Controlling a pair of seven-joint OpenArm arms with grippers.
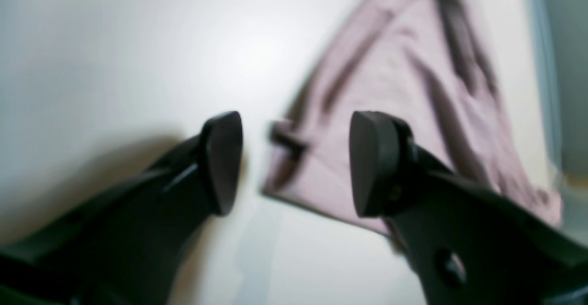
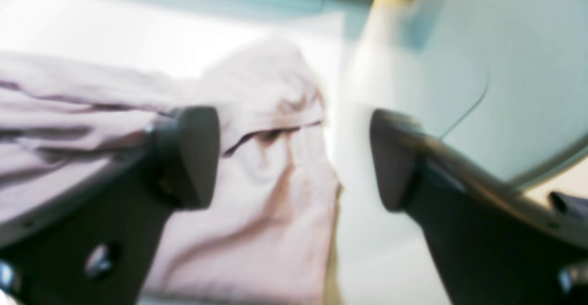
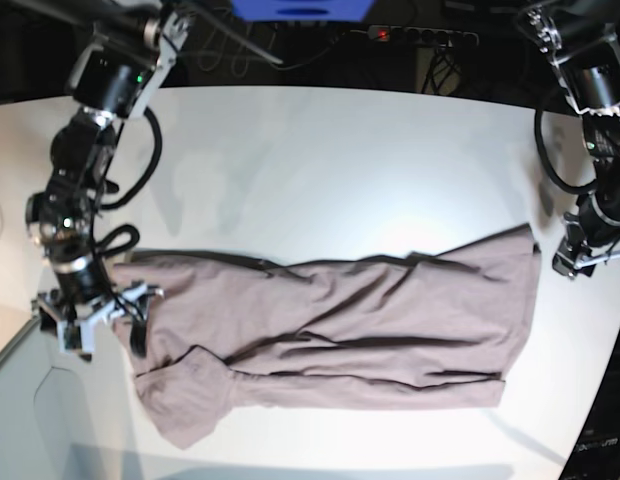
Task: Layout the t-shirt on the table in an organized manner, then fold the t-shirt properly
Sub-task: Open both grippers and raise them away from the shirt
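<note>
The t-shirt (image 3: 330, 335) lay stretched lengthwise across the near half of the counter (image 3: 320, 160), one end reaching toward the counter's right edge in the base view and the other toward its left edge, where a sleeve flared out toward the near-left corner. It was drawn out long but not flat: creases ran along its whole length, and it looked doubled over itself. That suggested the laying-out step was only partly done, with an arm posted at each end so the cloth could be tensioned between them.

The left end effector (image 1: 294, 162) hovered with its jaws spread and nothing between them, just off a hemmed corner of the shirt (image 1: 404, 112) near the counter's right edge. The right end effector (image 2: 294, 158) was likewise spread wide and empty, poised over the bunched sleeve end (image 2: 257, 167) close to the curved left edge. Neither gripped any fabric.

The base view alone showed the garment's overall outline and how far apart the two arms stood. The left wrist view, though blurred, gave the dark seam line and hem corner in line with the jaws. The right wrist view revealed a fold opening in the fabric between the jaws and the floor beyond the counter's rim, which the overhead picture barely hinted at.
</note>
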